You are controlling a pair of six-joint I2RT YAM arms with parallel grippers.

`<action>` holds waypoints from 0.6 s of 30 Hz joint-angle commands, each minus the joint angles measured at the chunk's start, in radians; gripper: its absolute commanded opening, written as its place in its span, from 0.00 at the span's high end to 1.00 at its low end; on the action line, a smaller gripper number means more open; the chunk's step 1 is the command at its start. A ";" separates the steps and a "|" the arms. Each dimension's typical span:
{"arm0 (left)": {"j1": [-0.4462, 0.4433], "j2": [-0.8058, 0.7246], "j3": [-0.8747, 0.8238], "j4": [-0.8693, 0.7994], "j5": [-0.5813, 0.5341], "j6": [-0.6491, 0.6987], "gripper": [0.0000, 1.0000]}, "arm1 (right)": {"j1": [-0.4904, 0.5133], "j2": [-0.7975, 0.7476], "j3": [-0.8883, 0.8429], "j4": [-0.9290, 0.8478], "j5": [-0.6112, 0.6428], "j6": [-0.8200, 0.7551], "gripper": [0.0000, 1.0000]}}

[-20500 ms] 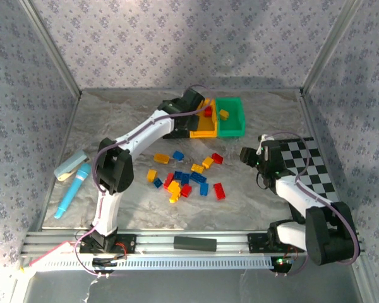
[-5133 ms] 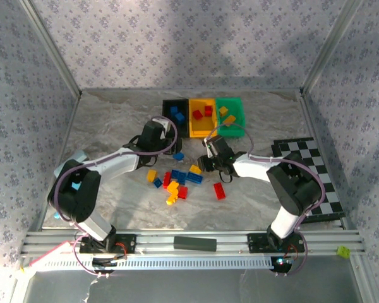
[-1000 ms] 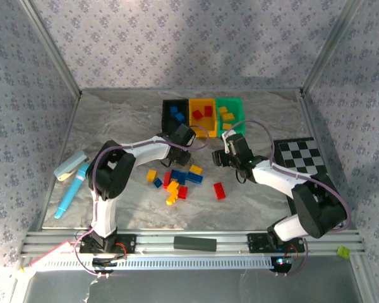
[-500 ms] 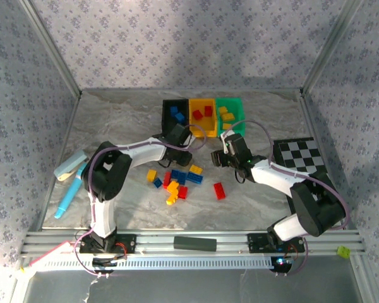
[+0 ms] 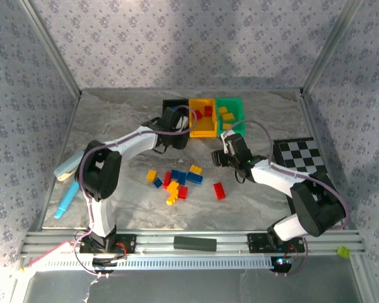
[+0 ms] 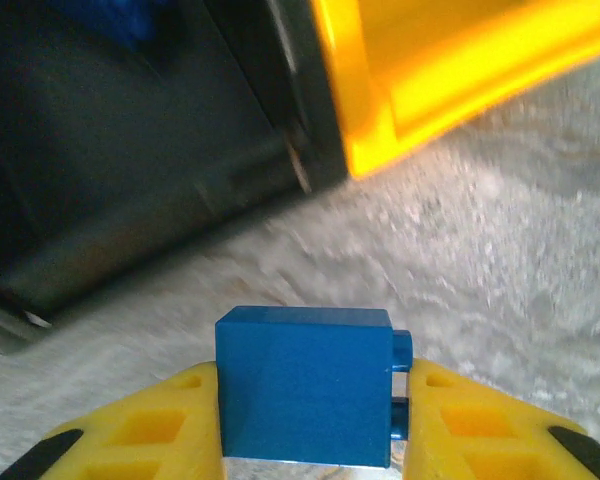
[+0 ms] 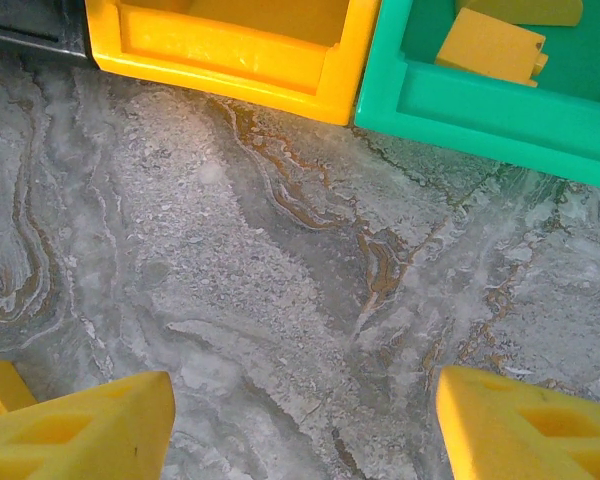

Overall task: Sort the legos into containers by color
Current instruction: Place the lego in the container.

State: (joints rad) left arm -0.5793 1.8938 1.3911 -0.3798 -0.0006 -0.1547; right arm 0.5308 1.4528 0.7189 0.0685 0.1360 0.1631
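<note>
Three containers are being shown in a row at the far side of the marbled table (image 5: pixel 114 120): a black bin (image 5: pixel 170 104), a yellow-orange bin (image 5: pixel 202 132) and a green bin (image 5: pixel 240 113), each set against its neighbour. One blue lego (image 6: pixel 302 385) is being clamped between the yellow fingers of the left gripper (image 6: pixel 305 405), its studs turned to the right in the left wrist view. It is being held over the table just in front of the black bin's near wall, close to where that bin meets the yellow-orange bin. The right gripper (image 7: pixel 305 400) is being held with its fingers wide apart and nothing between them, over bare table just in front of the yellow-orange bin and the green bin. Yellow legos (image 7: pixel 490 45) are being contained in the green bin, and red legos (image 5: pixel 208 111) in the yellow-orange bin. Blue lego is lying in the black bin, which is being partly hidden by the left arm. Loose legos (image 5: pixel 177 180) in red, blue and yellow are being shown clustered near the table's middle, with one red lego (image 5: pixel 219 190) lying apart on their right.
</note>
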 commanded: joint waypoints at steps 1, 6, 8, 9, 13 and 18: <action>0.037 -0.009 0.093 -0.056 -0.027 -0.006 0.68 | 0.005 -0.019 0.010 -0.010 0.021 -0.016 0.28; 0.067 0.044 0.207 -0.090 -0.028 -0.013 0.66 | 0.008 -0.022 0.005 -0.001 0.018 -0.016 0.28; 0.068 0.081 0.264 -0.114 -0.040 -0.003 0.66 | 0.008 -0.023 0.009 -0.005 0.019 -0.017 0.28; 0.068 0.105 0.300 -0.131 -0.061 0.004 0.66 | 0.008 -0.026 0.007 -0.003 0.015 -0.015 0.28; 0.074 0.203 0.446 -0.204 -0.113 0.030 0.59 | 0.009 -0.027 0.004 0.001 0.008 -0.012 0.28; 0.072 0.228 0.520 -0.251 -0.123 0.029 0.41 | 0.015 -0.030 0.004 0.002 0.008 -0.012 0.28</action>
State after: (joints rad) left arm -0.5060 2.1342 1.8702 -0.5625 -0.0994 -0.1387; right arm 0.5377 1.4460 0.7189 0.0692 0.1356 0.1631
